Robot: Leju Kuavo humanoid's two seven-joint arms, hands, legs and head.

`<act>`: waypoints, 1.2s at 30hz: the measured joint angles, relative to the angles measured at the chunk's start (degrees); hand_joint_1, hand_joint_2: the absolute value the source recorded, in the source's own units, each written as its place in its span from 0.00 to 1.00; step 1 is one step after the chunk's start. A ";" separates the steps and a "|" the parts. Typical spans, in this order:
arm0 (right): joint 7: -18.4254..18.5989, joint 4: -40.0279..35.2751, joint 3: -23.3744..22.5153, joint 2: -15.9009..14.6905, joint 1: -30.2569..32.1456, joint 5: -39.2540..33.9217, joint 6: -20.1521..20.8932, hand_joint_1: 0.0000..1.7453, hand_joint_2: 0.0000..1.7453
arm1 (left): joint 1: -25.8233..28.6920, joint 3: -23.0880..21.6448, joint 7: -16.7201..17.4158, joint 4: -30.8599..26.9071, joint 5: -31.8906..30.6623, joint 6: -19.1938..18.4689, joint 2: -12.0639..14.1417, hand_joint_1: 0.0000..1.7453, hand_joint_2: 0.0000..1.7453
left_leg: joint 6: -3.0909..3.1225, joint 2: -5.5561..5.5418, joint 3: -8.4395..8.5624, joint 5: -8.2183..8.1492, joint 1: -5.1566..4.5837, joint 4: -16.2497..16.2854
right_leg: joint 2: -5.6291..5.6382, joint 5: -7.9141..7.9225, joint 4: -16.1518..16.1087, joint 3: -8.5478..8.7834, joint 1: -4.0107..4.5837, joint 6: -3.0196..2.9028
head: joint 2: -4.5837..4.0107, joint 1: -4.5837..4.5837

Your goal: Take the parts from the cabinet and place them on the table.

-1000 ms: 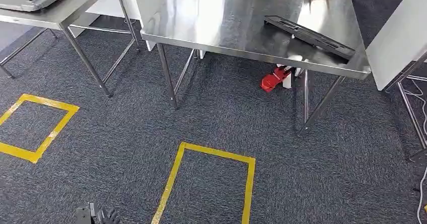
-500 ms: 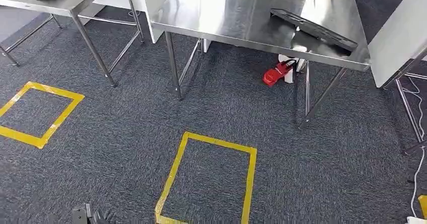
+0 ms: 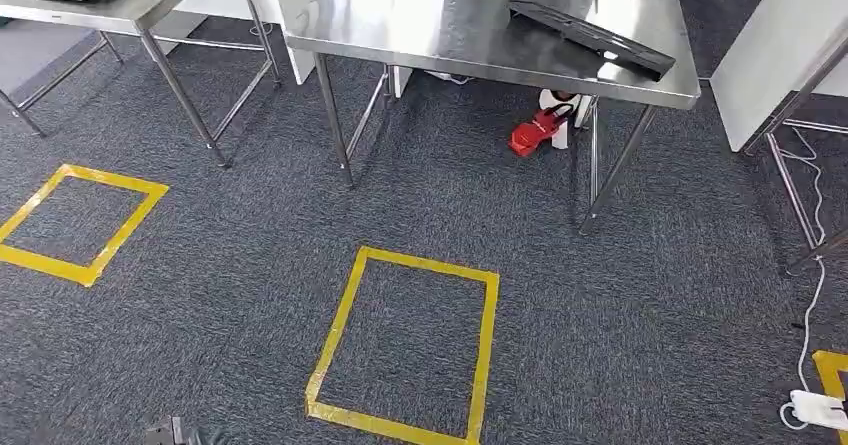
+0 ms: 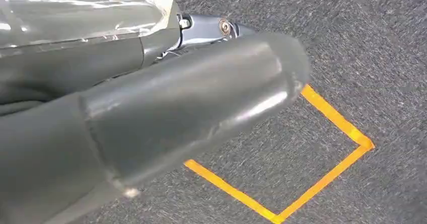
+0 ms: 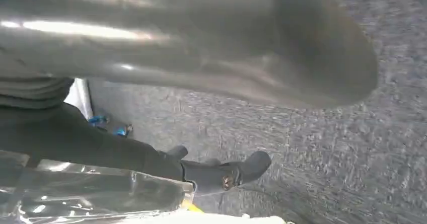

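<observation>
a flat black part point(image 3: 590, 37) lies on the steel tabletop point(image 3: 440, 25). left hand point(image 4: 151, 113) and right hand point(image 5: 201, 58): grasp cannot be told.

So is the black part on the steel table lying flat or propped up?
Cannot tell for sure. The black part lies lengthwise on the steel table near its front right corner.

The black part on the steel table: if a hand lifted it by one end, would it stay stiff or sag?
The black part looks long, flat and straight-edged, so probably rigid. One end seems propped up off the steel table, so it may rock if pushed. Its length suggests an end grip would lever awkwardly.
</observation>
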 joint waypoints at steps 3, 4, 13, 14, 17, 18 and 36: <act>0.75 0.09 1.40 0.42 0.01 1.87 0.81 0.00 0.00 | -0.01 -0.33 0.11 0.07 -0.62 0.20 0.11 0.00 0.00 | -0.60 0.08 1.48 3.30 0.36 3.21 | -1.14 0.97 0.31 -1.45 0.14 0.33 | 0.00 -0.04; 0.96 0.13 2.05 0.59 0.00 2.80 1.14 0.00 0.00 | -0.04 -0.48 0.33 0.07 -0.94 0.24 0.11 0.00 0.00 | -0.55 0.34 4.47 5.12 0.55 -0.67 | -1.61 1.02 0.66 -1.85 0.06 0.43 | 0.00 -0.02; 1.53 0.26 5.23 1.27 -0.10 5.03 1.66 0.00 0.00 | -0.48 -1.29 1.88 0.13 -4.40 0.46 0.07 0.00 0.00 | 3.43 1.32 10.82 5.76 0.05 -14.89 | -0.27 -1.78 6.93 -5.49 0.50 2.73 | 0.00 0.11; 1.66 0.28 5.45 1.29 -0.02 5.27 1.82 0.00 0.00 | -0.55 -1.25 2.43 0.24 -6.06 0.48 -0.09 0.00 0.00 | 3.57 0.70 10.30 6.08 -0.08 -14.89 | 0.53 -4.22 11.94 -7.79 0.29 2.44 | 0.00 0.17; 2.41 0.35 5.62 1.31 0.21 5.66 2.08 0.00 0.00 | 0.86 0.86 5.28 0.09 -18.27 0.48 -1.59 0.00 0.00 | 3.51 -0.93 9.19 6.88 -0.29 -14.78 | 0.90 -6.85 20.70 -11.45 0.16 3.01 | 0.00 0.13; 2.73 0.35 5.68 1.29 0.27 5.84 2.26 0.00 0.00 | 1.70 2.20 6.26 -0.41 -22.81 0.50 -2.23 0.00 0.00 | 3.37 -1.53 9.05 7.03 -0.29 -14.74 | 0.96 -5.77 18.71 -10.17 0.14 3.50 | 0.00 0.15; 4.61 0.42 7.59 1.51 0.13 8.20 4.99 0.00 0.00 | 1.18 7.98 13.73 -3.32 -31.52 -6.00 -5.03 0.00 0.00 | 0.06 3.06 9.11 5.05 0.17 -10.63 | -3.82 1.08 2.42 -3.20 0.10 0.92 | 0.00 -0.37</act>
